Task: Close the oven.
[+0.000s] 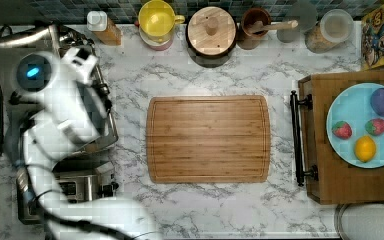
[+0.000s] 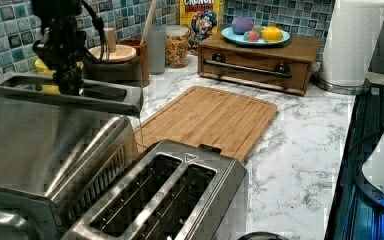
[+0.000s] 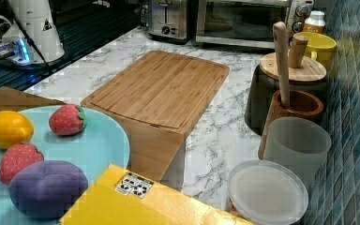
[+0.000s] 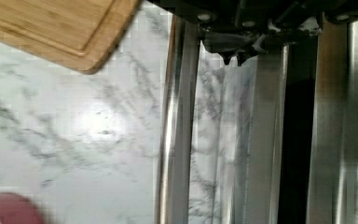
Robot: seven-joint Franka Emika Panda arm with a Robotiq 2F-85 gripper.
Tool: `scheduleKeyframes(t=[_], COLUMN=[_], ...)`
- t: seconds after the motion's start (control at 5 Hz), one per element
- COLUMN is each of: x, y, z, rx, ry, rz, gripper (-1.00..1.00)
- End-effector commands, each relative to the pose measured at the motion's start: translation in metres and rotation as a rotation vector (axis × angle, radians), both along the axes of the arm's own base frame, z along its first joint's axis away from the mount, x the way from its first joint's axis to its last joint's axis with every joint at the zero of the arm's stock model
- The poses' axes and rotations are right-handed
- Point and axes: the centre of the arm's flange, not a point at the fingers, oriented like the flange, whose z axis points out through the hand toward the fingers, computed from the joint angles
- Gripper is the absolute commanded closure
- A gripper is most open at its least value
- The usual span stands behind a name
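Note:
The steel oven (image 1: 5, 65) stands at the top view's left edge, mostly under my white arm. Its glass door (image 2: 80, 97) is open and stands tilted partway up in the left view, with the bar handle (image 4: 177, 116) along its outer edge. My gripper (image 2: 71, 87) comes down from above onto the door. Close up, its dark fingertips (image 4: 239, 59) sit close together at the glass just inside the handle, and marble shows through the pane. My gripper (image 4: 233, 58) is shut with nothing between its fingers. The oven (image 3: 243, 23) also stands at the far end of the counter.
A two-slot steel toaster (image 1: 82, 185) stands right beside the oven. A bamboo cutting board (image 1: 208, 138) lies mid-counter. A wooden box (image 1: 325, 150) at the top view's right carries a blue plate of toy fruit. Jars, a yellow mug (image 1: 156, 20) and a wooden lid line the tiled back wall.

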Motion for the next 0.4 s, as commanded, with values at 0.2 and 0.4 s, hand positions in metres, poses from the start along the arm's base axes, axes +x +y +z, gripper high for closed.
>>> scheduleKeyframes(t=[0.2,0.4], x=[-0.055,-0.042], y=[0.062,0.067], z=[0.145,0.161], rx=[0.013,0.011], ry=[-0.51,-0.408], rz=[-0.103,-0.101], gripper=[1.0,1.0])
